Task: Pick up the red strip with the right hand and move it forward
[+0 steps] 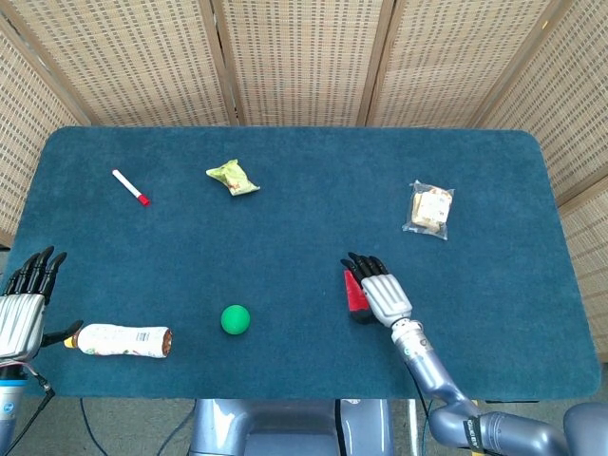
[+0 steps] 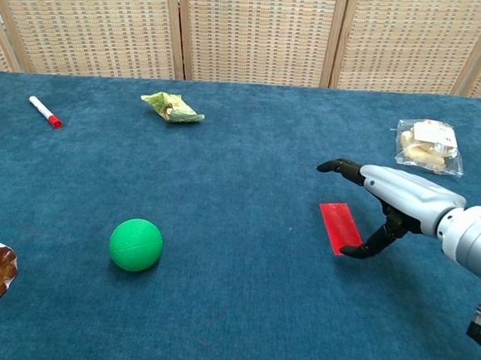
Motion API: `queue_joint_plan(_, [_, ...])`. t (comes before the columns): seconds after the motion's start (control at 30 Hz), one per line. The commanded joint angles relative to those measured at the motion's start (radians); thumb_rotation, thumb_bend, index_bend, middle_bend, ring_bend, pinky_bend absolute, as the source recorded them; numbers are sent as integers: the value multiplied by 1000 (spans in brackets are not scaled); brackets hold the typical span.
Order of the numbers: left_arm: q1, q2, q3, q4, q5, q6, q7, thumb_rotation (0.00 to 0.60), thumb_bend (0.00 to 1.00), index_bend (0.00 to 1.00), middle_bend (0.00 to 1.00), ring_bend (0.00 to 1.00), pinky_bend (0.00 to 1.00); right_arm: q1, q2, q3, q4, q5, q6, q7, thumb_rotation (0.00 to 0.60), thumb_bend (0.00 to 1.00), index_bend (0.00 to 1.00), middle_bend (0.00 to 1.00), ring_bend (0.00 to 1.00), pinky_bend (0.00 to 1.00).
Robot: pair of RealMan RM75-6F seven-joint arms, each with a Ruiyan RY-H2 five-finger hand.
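Right of centre in the lower half of the chest view, the red strip (image 2: 339,228) lay flat on the blue counter (image 2: 230,313), not yet lifted. The right hand (image 2: 380,209) hung over its right edge, open and holding nothing: the fingers (image 2: 339,166) reached out above the strip's far end, while the thumb curled down to meet the counter at the strip's near right corner. From the head view the hand (image 1: 378,291) covered much of the strip (image 1: 355,295), so whether any fingertip touched it could not be told.

The strip looked thin and lay flush on the pile, which seemed the main risk: a thumb sliding under its edge might merely push it across the cloth, and a closing pinch could skate over the top and shut on nothing.

Further out, a clear snack bag (image 2: 429,146) sat toward the upper right, a green ball (image 2: 135,244) lower left, a crumpled green packet (image 2: 172,106) and a red-capped marker (image 2: 43,111) toward the upper left. A bottle (image 1: 122,340) lay at the lower left edge beside the idle left hand (image 1: 23,304), whose fingers were spread and empty.
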Motion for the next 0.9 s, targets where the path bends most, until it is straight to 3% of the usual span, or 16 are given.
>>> queue_joint_plan(0.03, [0, 0, 0, 1, -1, -1, -1, 600, 62, 0, 0, 0, 125, 4, -10, 2, 12, 8, -1, -11, 600, 361, 0, 0, 0, 0])
queue_joint_plan(0.9, [1, 1, 0, -3, 8, 10, -8, 600, 63, 0, 0, 0, 125, 24, -70, 5, 100, 81, -23, -117, 600, 369, 0, 0, 0, 0])
